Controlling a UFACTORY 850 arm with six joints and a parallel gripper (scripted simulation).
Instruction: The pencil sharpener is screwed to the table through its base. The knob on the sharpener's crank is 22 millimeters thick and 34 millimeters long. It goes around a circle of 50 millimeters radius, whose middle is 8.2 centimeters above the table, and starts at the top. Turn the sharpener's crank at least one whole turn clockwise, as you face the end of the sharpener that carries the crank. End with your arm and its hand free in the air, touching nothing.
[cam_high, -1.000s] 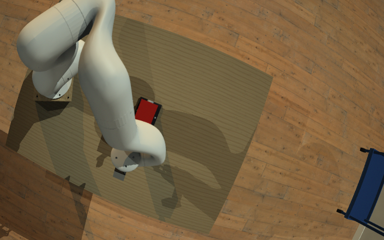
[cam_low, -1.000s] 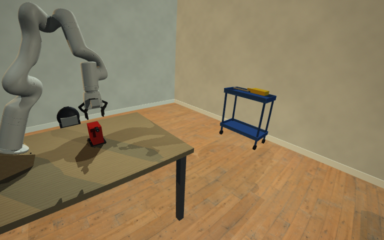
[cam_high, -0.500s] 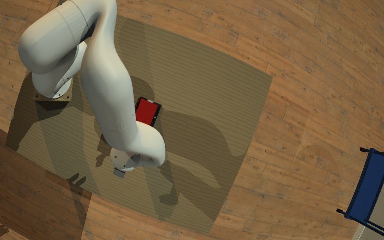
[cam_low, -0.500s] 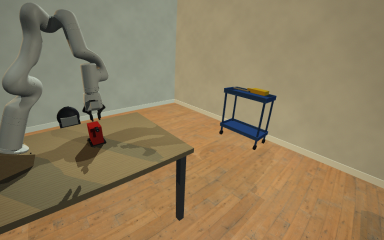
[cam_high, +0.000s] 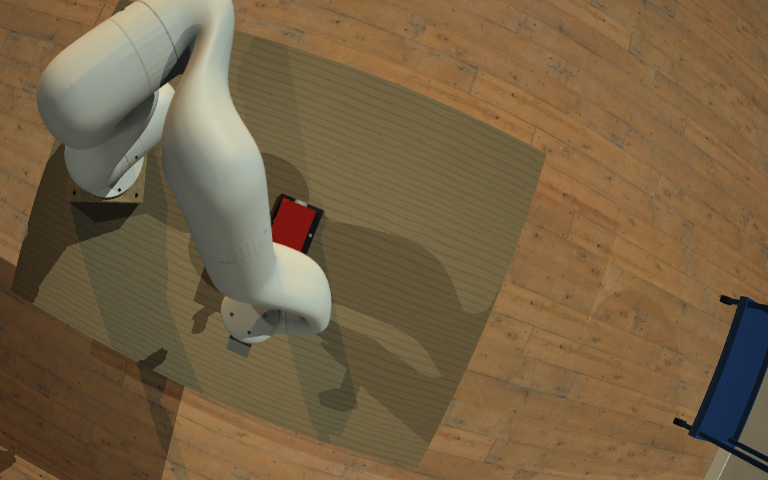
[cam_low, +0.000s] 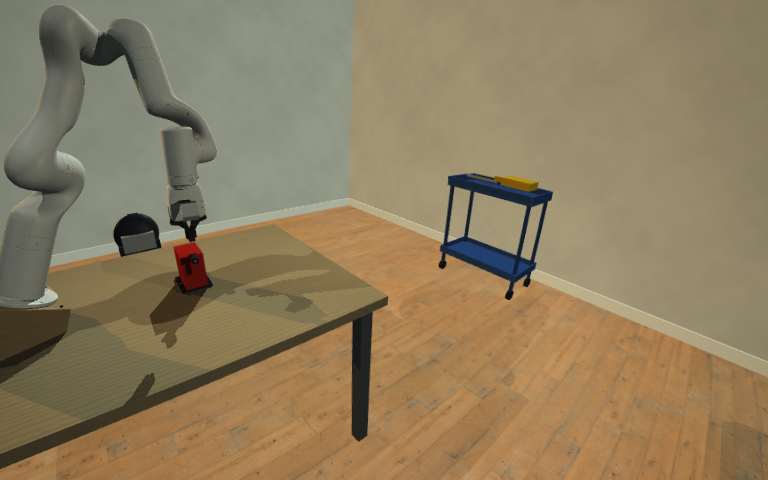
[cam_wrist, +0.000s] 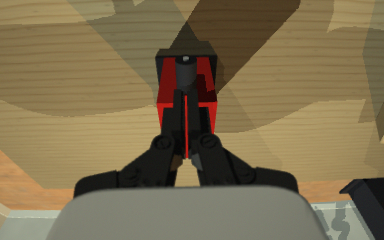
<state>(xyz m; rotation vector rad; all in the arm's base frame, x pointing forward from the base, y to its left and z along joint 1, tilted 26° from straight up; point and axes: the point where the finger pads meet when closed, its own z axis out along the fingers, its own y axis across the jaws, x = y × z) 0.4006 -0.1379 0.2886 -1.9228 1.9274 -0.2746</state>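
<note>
The red pencil sharpener (cam_low: 190, 267) stands on its black base on the table; it also shows in the overhead view (cam_high: 294, 223) and in the wrist view (cam_wrist: 187, 107). Its dark grey crank knob (cam_wrist: 185, 74) sits at the top of the crank end, seen lengthwise from above in the wrist view. My gripper (cam_wrist: 186, 105) (cam_low: 190, 233) points straight down just above the sharpener's top. Its two black fingers are pressed together with nothing between them, and their tips lie just short of the knob. In the overhead view the arm hides the gripper.
A black round object with a grey plate (cam_low: 135, 233) stands beyond the table's far edge. The arm's base (cam_low: 25, 294) is at the table's left. A blue cart (cam_low: 495, 226) with a yellow box (cam_low: 516, 182) stands by the far wall.
</note>
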